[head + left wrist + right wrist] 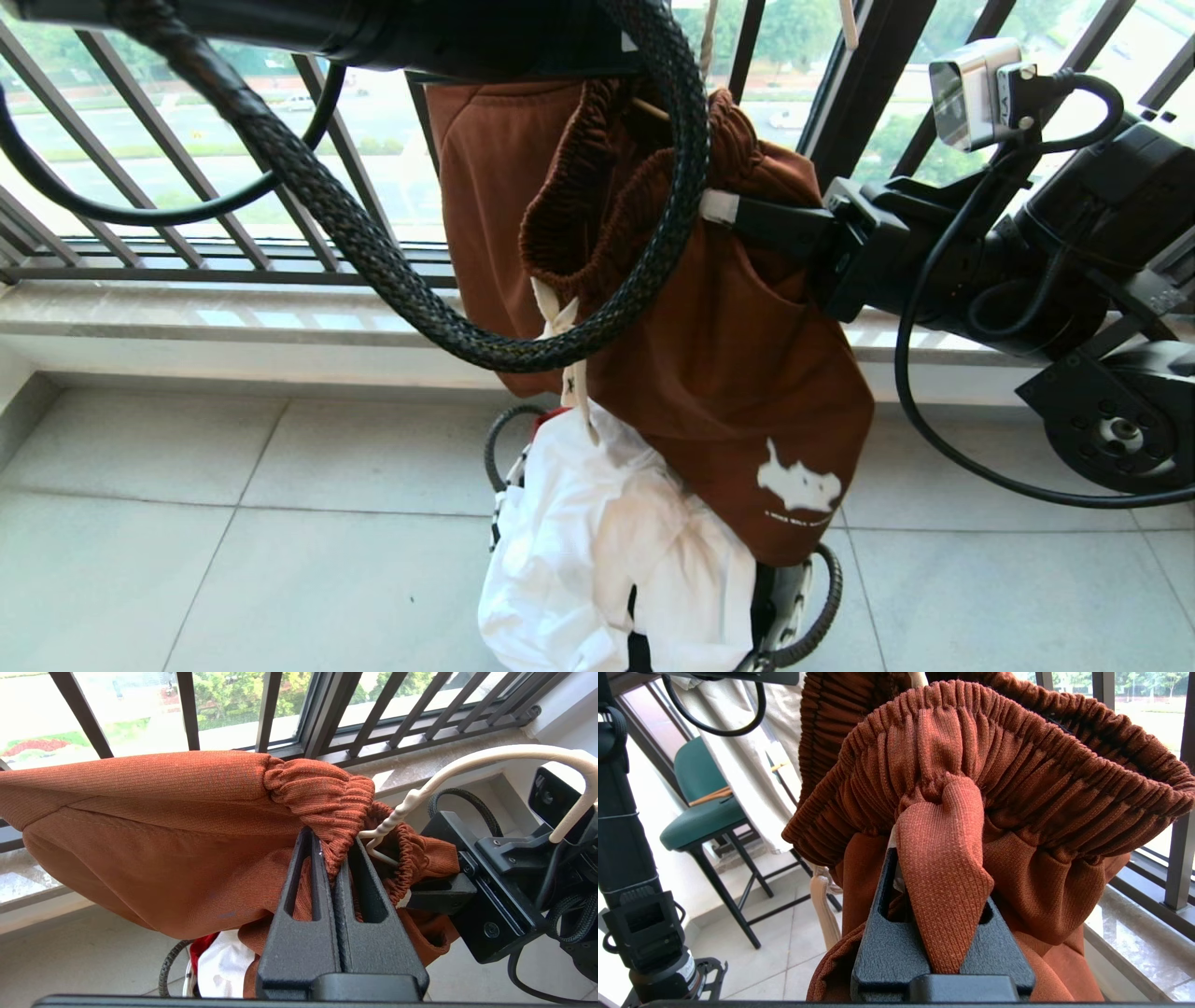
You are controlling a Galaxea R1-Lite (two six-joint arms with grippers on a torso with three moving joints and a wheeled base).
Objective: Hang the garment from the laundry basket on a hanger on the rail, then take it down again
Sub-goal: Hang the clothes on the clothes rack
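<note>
The garment (728, 373), rust-brown shorts with a white animal print (798, 481) and a white drawstring (571, 373), hangs in the air above the laundry basket (794, 597). My right gripper (719, 207) comes in from the right and is shut on a fold of its gathered waistband (941, 877). My left gripper (332, 854) is shut on the waistband too, right beside the cream-white hanger (467, 765), whose twisted neck goes down into the waist opening. The hanger's hook arches free in front of my right wrist. The rail is out of view.
A white cloth (597, 560) fills the basket on the tiled floor. The black barred window railing (187, 187) and a stone sill (233, 317) stand just behind. My left arm's braided cable (373, 252) loops across the shorts. A green chair (700, 816) stands off to one side.
</note>
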